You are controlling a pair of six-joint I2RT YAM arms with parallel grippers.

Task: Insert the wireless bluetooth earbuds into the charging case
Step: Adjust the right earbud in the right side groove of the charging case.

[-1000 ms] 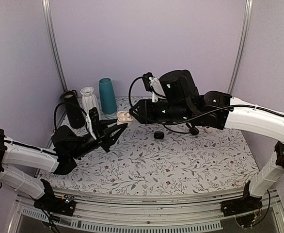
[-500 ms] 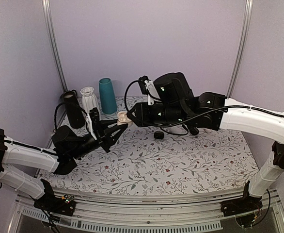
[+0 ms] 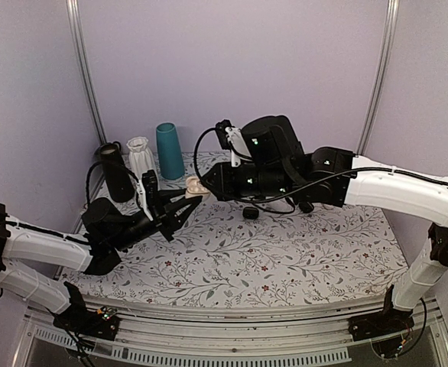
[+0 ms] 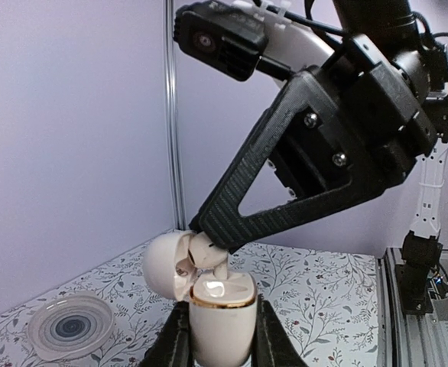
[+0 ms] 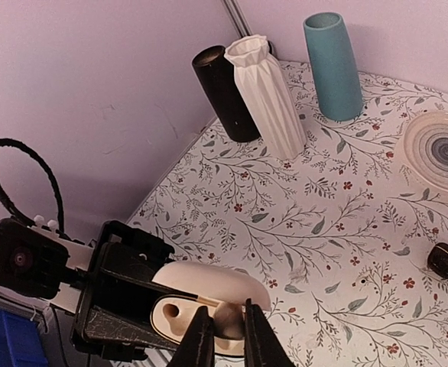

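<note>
My left gripper [image 4: 222, 340] is shut on the cream-white charging case [image 4: 222, 321] and holds it upright above the table, with its lid [image 4: 167, 264] swung open to the back. My right gripper [image 5: 229, 330] is shut on a cream earbud [image 5: 231, 319], which sits at the case's open top [image 5: 180, 317]. In the left wrist view the earbud [image 4: 207, 251] rests with its stem down in the case, under the right gripper's black fingers [image 4: 285, 206]. From the top camera, the case [image 3: 196, 183] shows between both grippers at the table's back left.
A black vase [image 3: 117, 172], a ribbed white vase [image 3: 140, 157] and a teal vase [image 3: 169, 151] stand in the back left corner. A small black object [image 3: 250, 213] lies on the floral tablecloth near the middle. A round ringed dish [image 5: 440, 151] sits to the right of the vases.
The right arm has moved left, bringing the earbud from just short of the case to its open top. Its jaws have narrowed. The left arm has held still.
</note>
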